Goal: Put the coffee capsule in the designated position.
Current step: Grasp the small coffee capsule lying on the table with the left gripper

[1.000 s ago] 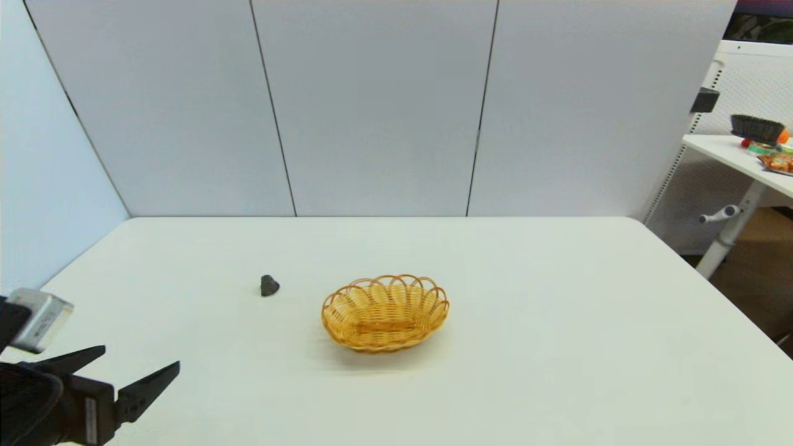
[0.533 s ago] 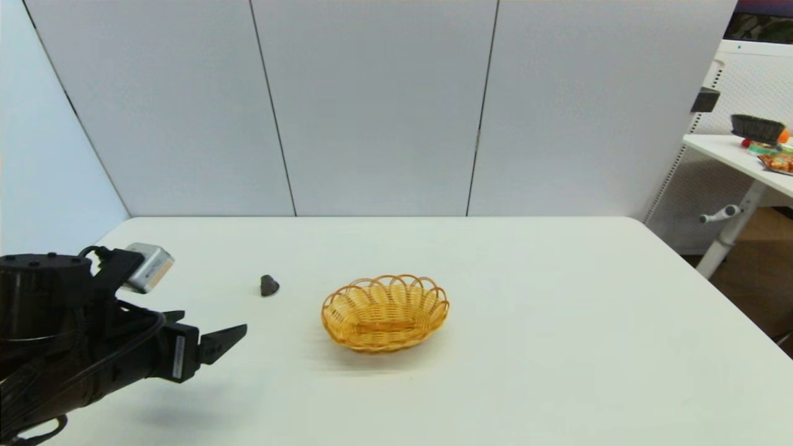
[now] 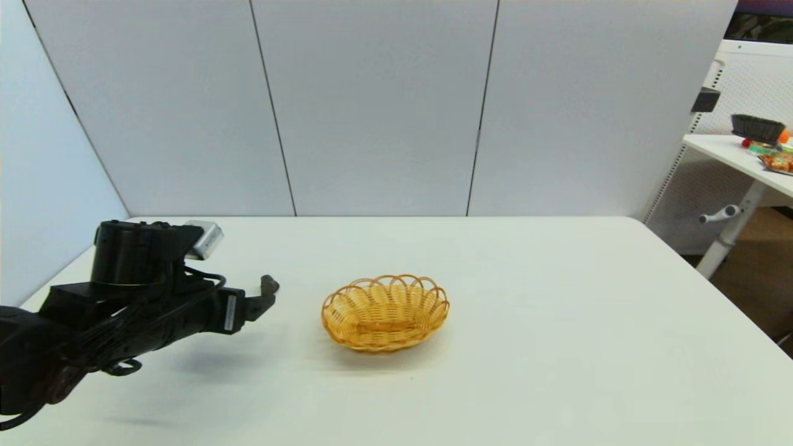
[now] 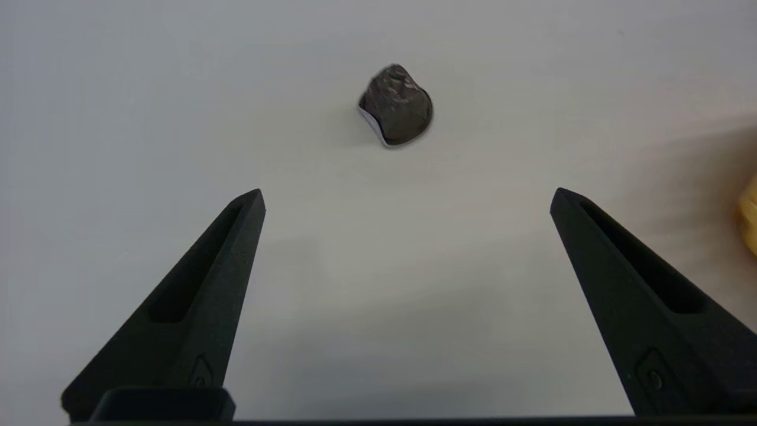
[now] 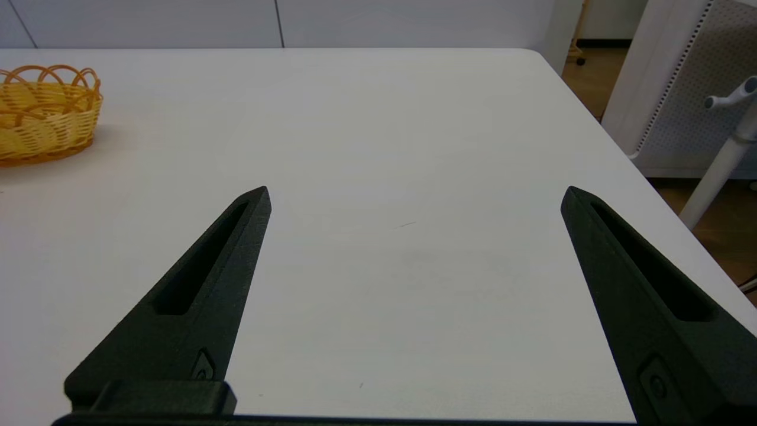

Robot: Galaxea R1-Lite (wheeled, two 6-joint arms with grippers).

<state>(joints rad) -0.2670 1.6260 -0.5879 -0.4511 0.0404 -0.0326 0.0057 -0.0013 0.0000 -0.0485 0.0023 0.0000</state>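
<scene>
On the white desk (image 3: pixel 526 347), left of its middle, the coffee capsule (image 3: pixel 270 284) is seen lying by itself, with a wicker basket (image 3: pixel 385 312) standing near it on the right, the two apart. From the left wrist view the coffee capsule (image 4: pixel 395 106) is shown as a dark, crinkled cone resting on its side, a thin pale edge of its flat face visible along one rim. The left pincer (image 3: pixel 263 296) is held just short of the capsule, reaching in from the left edge of the desk, and its fingers (image 4: pixel 225 260) are spread wide, with the capsule ahead of the tips and roughly in line with the gap between them; no contact is seen. The right pincer (image 5: pixel 414 195) is held over the bare right part of the desk, well apart from the basket (image 5: pixel 41 112), and its fingers are likewise spread wide with nothing between them.
</scene>
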